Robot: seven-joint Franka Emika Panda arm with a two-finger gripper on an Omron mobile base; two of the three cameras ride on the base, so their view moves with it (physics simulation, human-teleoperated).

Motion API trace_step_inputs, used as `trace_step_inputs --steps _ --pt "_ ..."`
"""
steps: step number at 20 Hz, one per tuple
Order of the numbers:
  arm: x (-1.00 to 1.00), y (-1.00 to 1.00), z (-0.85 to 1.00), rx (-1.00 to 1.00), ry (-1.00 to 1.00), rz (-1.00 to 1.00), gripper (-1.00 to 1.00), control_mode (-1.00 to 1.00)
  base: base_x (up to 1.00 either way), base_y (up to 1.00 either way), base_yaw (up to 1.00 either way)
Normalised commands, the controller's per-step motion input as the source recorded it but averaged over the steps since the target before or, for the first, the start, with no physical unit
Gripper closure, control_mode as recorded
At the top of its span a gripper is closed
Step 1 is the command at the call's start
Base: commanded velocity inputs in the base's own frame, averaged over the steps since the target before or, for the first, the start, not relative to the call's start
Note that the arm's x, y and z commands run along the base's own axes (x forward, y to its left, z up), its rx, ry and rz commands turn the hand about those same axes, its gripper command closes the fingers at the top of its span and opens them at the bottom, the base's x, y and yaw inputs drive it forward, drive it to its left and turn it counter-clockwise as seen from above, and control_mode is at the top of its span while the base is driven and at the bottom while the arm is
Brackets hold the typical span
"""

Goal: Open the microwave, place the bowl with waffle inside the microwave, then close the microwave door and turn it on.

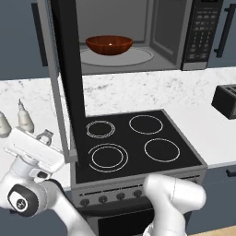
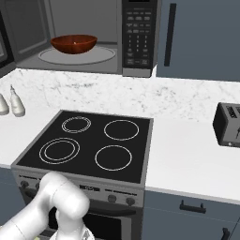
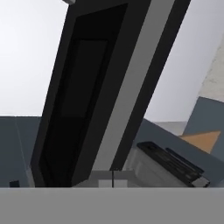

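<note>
White arm links bulge at the bottom of both base views, smooth and rounded, and the hand bends off to the left, outside the swung-out door. Its gripper sits just at that door's outer face, fingers pressed together with nothing between them. That door is a flat slab, black frame round a dark window with a grey edge strip, standing wide open from the microwave. Inside the grey cavity the glossy reddish-brown bowl rests on the round glass turntable, a small pale waffle at its bottom. Small buttons fill the keypad. Below lies the black stove with four white rings, set in plain white counter. A boxy black toaster stands at the right.
</note>
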Motion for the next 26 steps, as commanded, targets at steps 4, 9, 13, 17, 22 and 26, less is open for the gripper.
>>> trace_step_inputs --steps 4,9,13,17,22,26 --pt "0.0 0.0 0.35 0.02 -0.18 -0.06 1.0 -1.0 0.0 0.0 0.0" --pt "-0.08 -0.3 0.25 0.17 -0.18 -0.14 1.0 -1.0 0.0 0.0 0.0" --pt "-0.14 -0.42 0.37 0.18 -0.13 -0.11 1.0 -1.0 0.0 0.0 0.0" --pt "-0.09 -0.28 0.57 0.09 -0.03 -0.09 1.0 -1.0 0.0 0.0 0.0" --pt "-0.08 -0.37 0.62 0.07 0.0 -0.04 1.0 -1.0 0.0 0.0 0.0" --pt "-0.07 -0.71 0.58 0.12 0.01 0.0 1.0 -1.0 0.0 0.0 0.0"
